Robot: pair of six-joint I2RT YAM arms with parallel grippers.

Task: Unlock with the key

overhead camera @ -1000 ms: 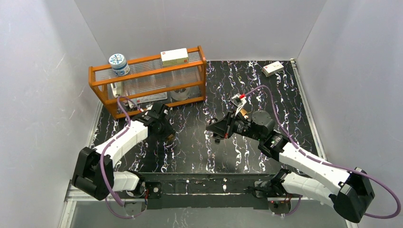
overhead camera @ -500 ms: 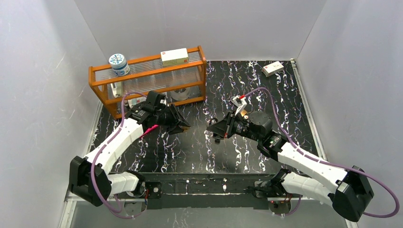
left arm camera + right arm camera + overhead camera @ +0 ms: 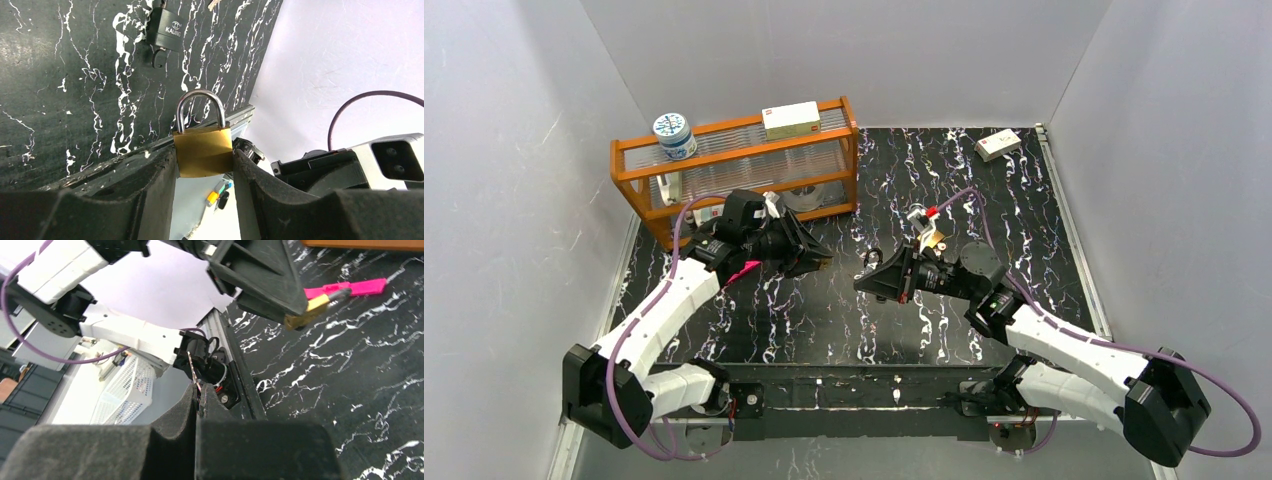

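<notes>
Only a narrow gap above the bare table separates the left gripper, filled by the brass padlock, from the right gripper pinching the key opposite, while a black padlock lies ahead of the left one and the orange rack stands close beside and behind it.

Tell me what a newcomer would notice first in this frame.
The brass padlock stands out, pinched by its body in the left gripper over the middle of the marbled table, its shackle free. Facing it, the right gripper is shut on a thin key, seen edge-on. An orange rack stands at the back left.
</notes>
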